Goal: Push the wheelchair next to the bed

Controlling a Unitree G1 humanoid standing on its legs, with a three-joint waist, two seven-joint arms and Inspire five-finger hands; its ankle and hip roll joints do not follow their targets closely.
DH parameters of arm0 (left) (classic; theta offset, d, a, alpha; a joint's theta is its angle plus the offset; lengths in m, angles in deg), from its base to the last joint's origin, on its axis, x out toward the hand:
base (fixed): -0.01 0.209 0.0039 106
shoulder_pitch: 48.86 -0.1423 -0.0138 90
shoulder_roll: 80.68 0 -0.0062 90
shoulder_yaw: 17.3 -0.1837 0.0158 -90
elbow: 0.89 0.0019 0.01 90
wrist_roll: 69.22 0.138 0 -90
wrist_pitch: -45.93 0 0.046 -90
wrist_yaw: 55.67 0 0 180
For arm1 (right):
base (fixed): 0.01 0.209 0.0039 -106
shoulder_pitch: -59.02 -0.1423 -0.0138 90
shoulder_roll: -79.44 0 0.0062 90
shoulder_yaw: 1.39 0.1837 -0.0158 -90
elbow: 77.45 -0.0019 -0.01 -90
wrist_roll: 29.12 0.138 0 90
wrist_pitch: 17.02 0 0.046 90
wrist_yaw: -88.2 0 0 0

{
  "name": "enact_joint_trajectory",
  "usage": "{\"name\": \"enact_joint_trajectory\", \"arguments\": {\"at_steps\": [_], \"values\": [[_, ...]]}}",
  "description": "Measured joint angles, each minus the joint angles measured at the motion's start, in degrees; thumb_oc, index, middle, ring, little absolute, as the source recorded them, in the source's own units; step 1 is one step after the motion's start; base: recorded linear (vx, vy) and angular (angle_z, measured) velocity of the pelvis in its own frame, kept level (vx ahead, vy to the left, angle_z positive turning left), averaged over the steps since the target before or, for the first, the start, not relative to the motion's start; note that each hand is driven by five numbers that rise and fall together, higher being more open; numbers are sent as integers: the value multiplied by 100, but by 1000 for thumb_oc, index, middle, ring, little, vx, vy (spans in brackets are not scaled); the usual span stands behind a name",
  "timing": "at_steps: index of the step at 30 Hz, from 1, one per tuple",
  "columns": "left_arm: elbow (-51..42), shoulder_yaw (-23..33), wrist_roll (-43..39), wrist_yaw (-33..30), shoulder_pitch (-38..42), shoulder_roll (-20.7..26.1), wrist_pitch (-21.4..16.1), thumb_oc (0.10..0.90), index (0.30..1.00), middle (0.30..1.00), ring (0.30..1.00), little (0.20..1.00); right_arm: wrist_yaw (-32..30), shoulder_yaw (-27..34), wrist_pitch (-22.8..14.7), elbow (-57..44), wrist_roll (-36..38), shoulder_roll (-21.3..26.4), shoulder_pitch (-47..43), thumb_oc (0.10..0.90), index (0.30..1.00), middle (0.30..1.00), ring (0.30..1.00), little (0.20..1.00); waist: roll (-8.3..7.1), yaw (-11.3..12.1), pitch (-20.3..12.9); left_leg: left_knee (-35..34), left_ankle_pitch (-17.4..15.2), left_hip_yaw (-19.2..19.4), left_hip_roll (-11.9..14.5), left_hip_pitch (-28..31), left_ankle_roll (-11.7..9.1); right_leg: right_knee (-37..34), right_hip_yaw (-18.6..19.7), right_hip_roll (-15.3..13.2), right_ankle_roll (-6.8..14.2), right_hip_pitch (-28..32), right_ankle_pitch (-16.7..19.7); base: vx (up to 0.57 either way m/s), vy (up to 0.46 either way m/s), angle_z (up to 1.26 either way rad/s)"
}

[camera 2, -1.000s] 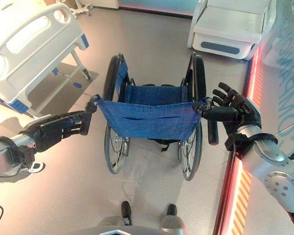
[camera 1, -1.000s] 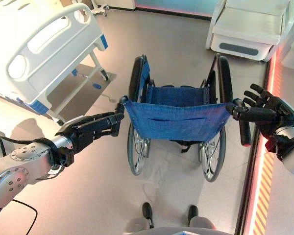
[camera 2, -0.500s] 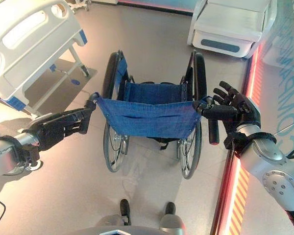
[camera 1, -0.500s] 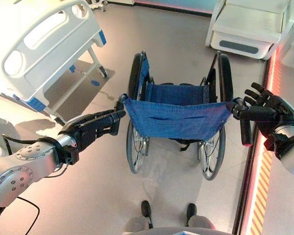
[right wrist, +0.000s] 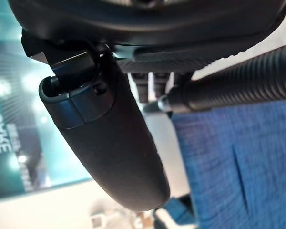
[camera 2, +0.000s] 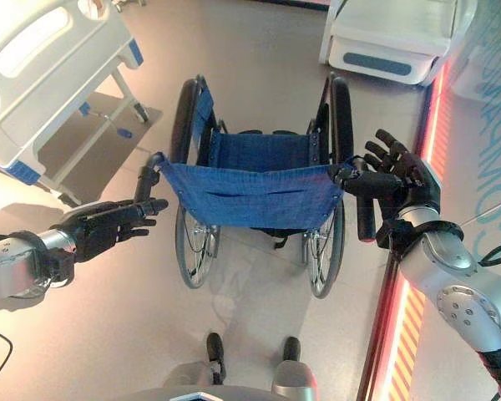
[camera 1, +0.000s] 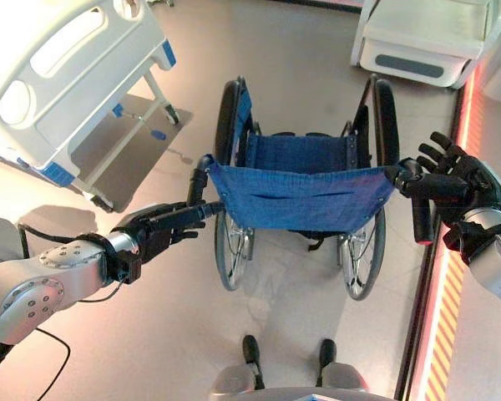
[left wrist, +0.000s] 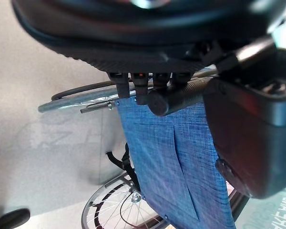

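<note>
On the grey floor (camera 1: pixel 292 67) directly ahead of me stands the wheelchair (camera 1: pixel 305 196), its blue fabric backrest (camera 1: pixel 303 198) facing me and its two big wheels to either side. My left robot hand (camera 1: pixel 163 224) reaches in from the lower left with fingers stretched out straight, their tips at the wheelchair's left push handle (camera 1: pixel 198 181); in the left wrist view the handle's dark ribbed grip (left wrist: pixel 178 97) lies across my fingers without any of them curled round it, so that robot hand is apart, only touching. My right robot hand (camera 1: pixel 455 180) sits at the right side of the backrest, fingers spread and straight, thumb pointing inward toward the right push handle (camera 1: pixel 419 219), which hangs down just beside my palm. In the right wrist view that ribbed grip (right wrist: pixel 238 86) runs past my fingers and my thumb (right wrist: pixel 105 143) stands clear of it, so this robot hand is apart too.

Off to the upper left is the hospital bed (camera 1: pixel 63 75), white with blue corner bumpers, standing on slim legs; the wheelchair is near its foot end but well apart from it, with open floor between. At the upper right stands a white cabinet, and a glowing red strip (camera 1: pixel 438 317) runs along the floor's right edge.
</note>
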Motion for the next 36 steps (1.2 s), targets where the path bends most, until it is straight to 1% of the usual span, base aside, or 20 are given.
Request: {"name": "enact_joint_trajectory", "arguments": {"at_steps": [1, 3, 8, 13, 20, 26, 28, 31, 36], "values": [[-2, -3, -9, 0, 31, 12, 38, 800, 900, 900, 900, 900, -84, 1, 7, 3, -130, 17, -11, 800, 900, 900, 900, 900, 6, -4, 3, 0, -1, 3, -11, -4, 0, 0, 3, -10, 1, -7, 0, 0, 0, 0], [5, -39, -64, -11, 122, 67, 95, 800, 900, 900, 900, 900, -170, 7, 37, 19, -137, 52, -33, 800, 900, 900, 900, 900, 2, -3, 6, 0, -1, 20, -19, -26, 1, 0, 18, -17, 10, -37, 5, -8, 16, -2], [22, -68, -403, -143, 242, 237, 97, 800, 900, 900, 900, 900, -182, 8, 287, 20, -125, 240, -34, 800, 900, 900, 900, 900, -15, -16, 107, 1, -2, 105, -33, -25, 2, 1, 63, -35, 25, -63, 31, -13, 39, -4], [-2, -82, -453, -305, 247, 232, 90, 800, 900, 900, 900, 900, -184, 8, 383, 16, -120, 239, -34, 800, 900, 900, 900, 900, -30, -32, 140, 0, -3, 128, -34, -7, 3, 1, 99, -37, 29, -67, 44, 0, 46, -4], [-25, -95, -622, -543, 247, 232, 91, 800, 900, 900, 900, 900, -288, 9, 384, 16, -110, 239, -34, 800, 900, 900, 900, 900, -46, -26, 150, 0, -20, 212, -37, 18, 28, 4, 199, -39, 38, -96, 66, -2, 19, -6], [-23, -95, -621, -642, 256, 229, 90, 800, 900, 900, 900, 900, -288, 7, 500, 16, -106, 236, -34, 800, 900, 900, 900, 900, -83, -32, 184, 0, -21, 283, -41, 13, 29, 5, 267, -44, 35, -150, 97, -17, 19, -6], [-23, -160, -621, -688, 340, 228, 90, 800, 900, 900, 900, 900, -286, -2, 604, 16, -102, 235, -37, 800, 900, 900, 900, 900, -98, -25, 194, 0, -21, 284, -41, 12, 29, 5, 269, -44, 35, -152, 98, 0, 0, 0], [-23, -280, -618, -739, 450, 228, 71, 800, 900, 900, 900, 900, -282, -139, 716, 23, -97, 234, -67, 800, 900, 900, 900, 900, -112, -12, 204, 0, -21, 284, -45, 11, 29, 5, 269, -49, 36, -152, 99, 0, 0, 0], [-21, -536, -617, -896, 656, 221, 22, 800, 900, 900, 900, 900, -249, -700, 886, 90, -91, 212, -328, 800, 900, 900, 900, 900, -115, -6, 210, 0, -21, 281, -48, 8, 29, 5, 266, -52, 36, -152, 99, 0, 0, 0]]}}
